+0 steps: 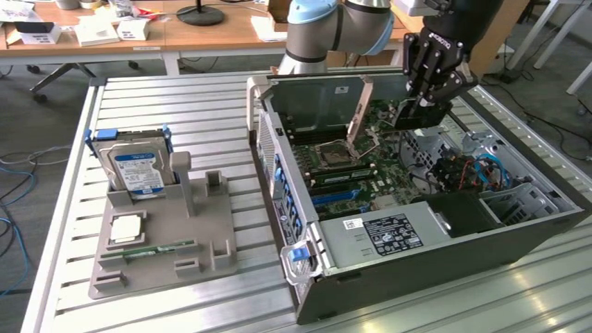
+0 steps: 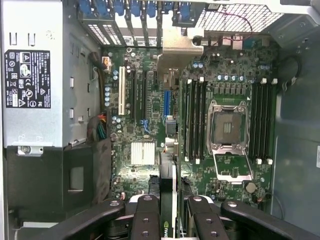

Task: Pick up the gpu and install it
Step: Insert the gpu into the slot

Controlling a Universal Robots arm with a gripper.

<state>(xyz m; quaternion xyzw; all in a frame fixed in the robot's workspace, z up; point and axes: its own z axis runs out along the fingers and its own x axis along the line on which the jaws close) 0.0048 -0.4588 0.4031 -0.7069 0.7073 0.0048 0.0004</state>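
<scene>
Your fingers (image 2: 146, 220) pinch gpu (image 1: 414, 116), upper right of exterior view, over motherboard (image 1: 356, 156); slight tilt could jam connector, slip card

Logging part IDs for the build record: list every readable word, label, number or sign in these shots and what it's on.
Nothing reads clearly.
Black label on the silver power supply box: white print and symbols, too small.
Blue-white label on the silver hard drive: blurred.
White lettering on the black gripper: too small.
Green mark on the dark flat gpu card in the gripper: unreadable.
</scene>
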